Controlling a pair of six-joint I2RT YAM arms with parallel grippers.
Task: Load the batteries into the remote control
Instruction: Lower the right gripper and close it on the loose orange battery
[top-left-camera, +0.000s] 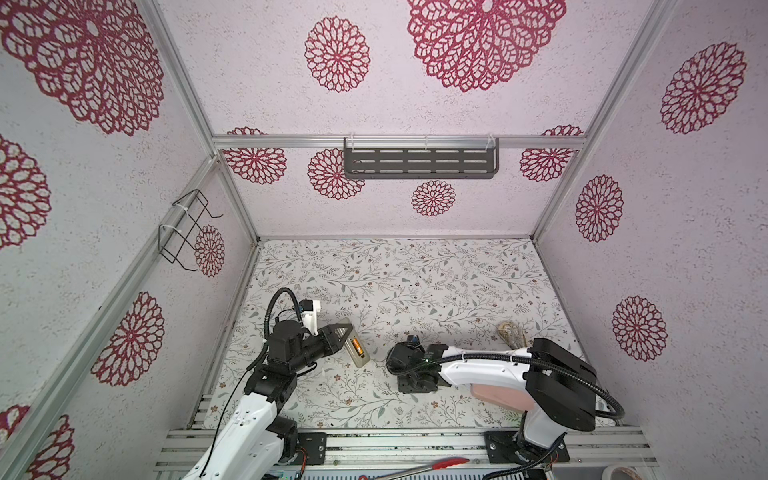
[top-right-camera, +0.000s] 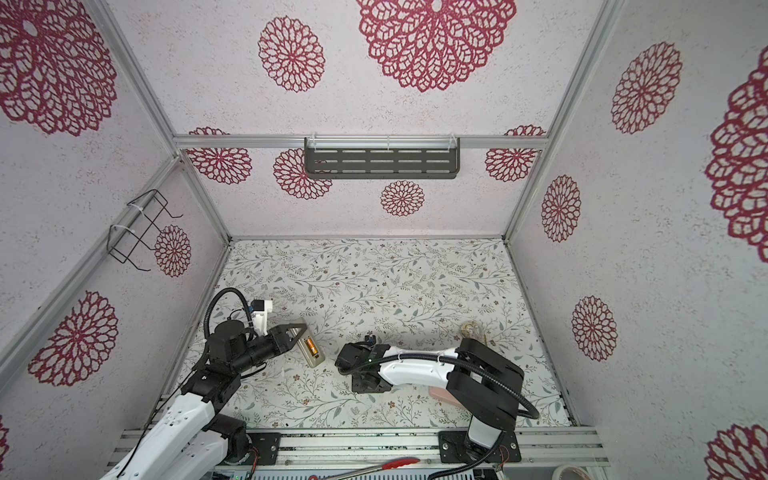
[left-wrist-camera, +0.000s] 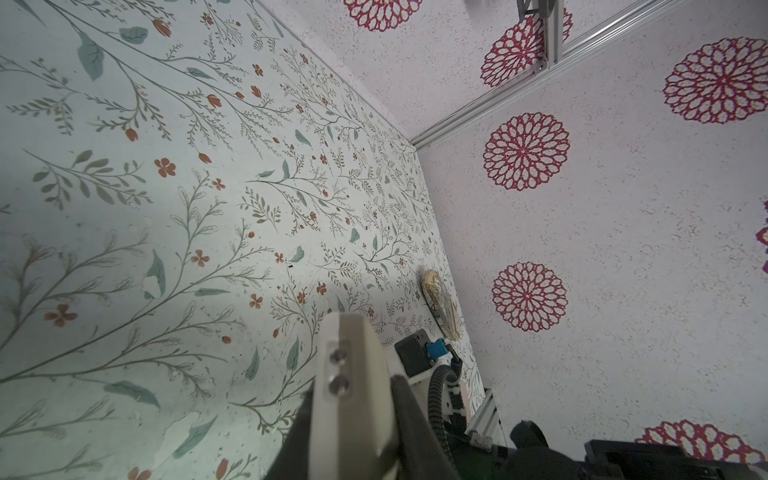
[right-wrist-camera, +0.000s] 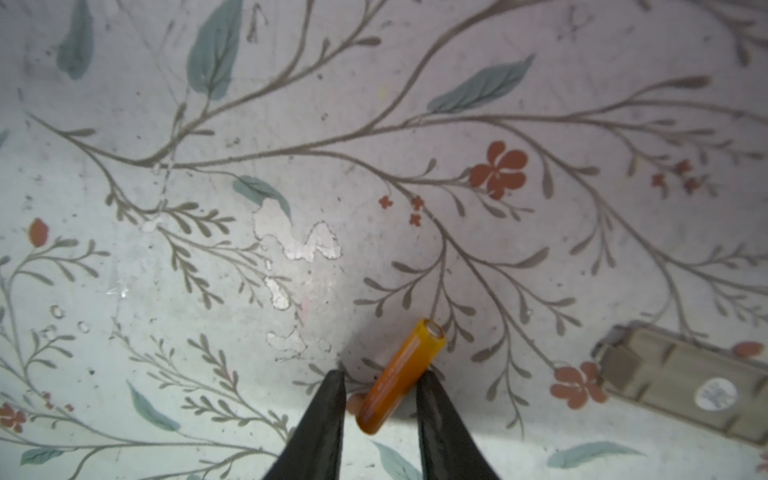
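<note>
Though apart: 2 batts (top-left-camera: 358, 347) (right-wrist-camera: 401, 376), 1 remote (right-wrist-camera: 673, 386).

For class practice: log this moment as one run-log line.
left gripper shut on remote control | right gripper open astride loose battery | other battery seated

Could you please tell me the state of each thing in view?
remote control: back up, uncovered, held by left gripper.
seated battery: inside the remote control.
loose battery: flat on table, between fingers of right gripper, ungripped.
left gripper: shut on remote control.
right gripper: open.
</note>
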